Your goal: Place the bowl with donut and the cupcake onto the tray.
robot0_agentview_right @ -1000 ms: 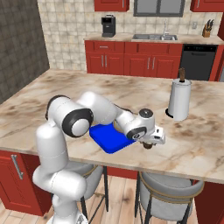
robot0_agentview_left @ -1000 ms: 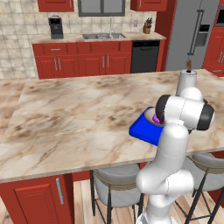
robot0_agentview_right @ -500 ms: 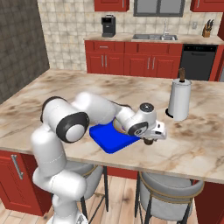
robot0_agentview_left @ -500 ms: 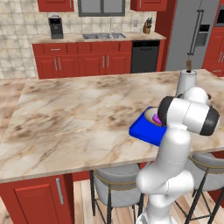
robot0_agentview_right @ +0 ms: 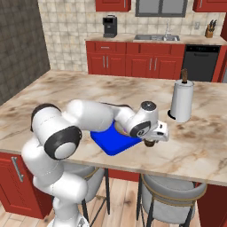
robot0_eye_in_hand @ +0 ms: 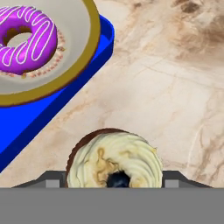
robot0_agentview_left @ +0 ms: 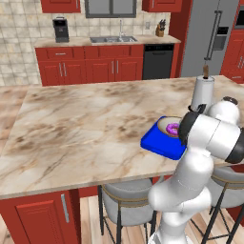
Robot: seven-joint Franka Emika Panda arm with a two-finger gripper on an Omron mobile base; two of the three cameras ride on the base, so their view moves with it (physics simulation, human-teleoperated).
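Note:
The blue tray (robot0_eye_in_hand: 48, 109) (robot0_agentview_left: 159, 142) (robot0_agentview_right: 111, 141) lies on the marble counter with the tan-rimmed bowl (robot0_eye_in_hand: 76, 41) (robot0_agentview_left: 167, 126) on it. In the bowl lies the purple-frosted donut (robot0_eye_in_hand: 27, 37) (robot0_agentview_left: 173, 129). The cupcake (robot0_eye_in_hand: 114, 157) (robot0_agentview_right: 150, 144) has a dark brown base and cream swirled frosting. It sits between my fingertips (robot0_eye_in_hand: 52, 177), over bare counter just beside the tray's corner. My gripper (robot0_eye_in_hand: 114, 180) (robot0_agentview_right: 151, 139) is shut on it, and the arm's white links hide part of the tray in both base views.
A white paper towel roll (robot0_agentview_right: 181, 101) (robot0_agentview_left: 202, 93) stands upright on the counter behind the tray. The counter's near edge runs close below the tray, with grey stools (robot0_agentview_right: 173, 188) under it. Open marble stretches to the left.
The hand has turned at the wrist and risen slightly with the cupcake in it. Tray, bowl and donut have not moved.

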